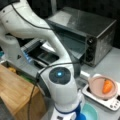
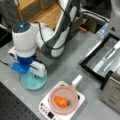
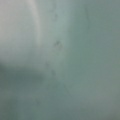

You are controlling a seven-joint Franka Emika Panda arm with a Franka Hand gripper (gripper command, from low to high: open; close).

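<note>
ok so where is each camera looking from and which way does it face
Front view, high behind the arm: looks down past its white links at the toaster oven, open door, and the carrot in a pink bowl on a white scale.
Front view, high on the opposite side: looks down at the gripper low over the teal plate, wooden furniture at the top.
Wrist view: pressed close to a pale teal surface; no gripper shows.
Both front views share arm, carrot, bowl, scale, plate and oven.

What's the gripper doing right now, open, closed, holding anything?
Gripper: down over the teal plate in both front views; its fingers are hidden, so open, closed or holding something cannot be told.
</note>
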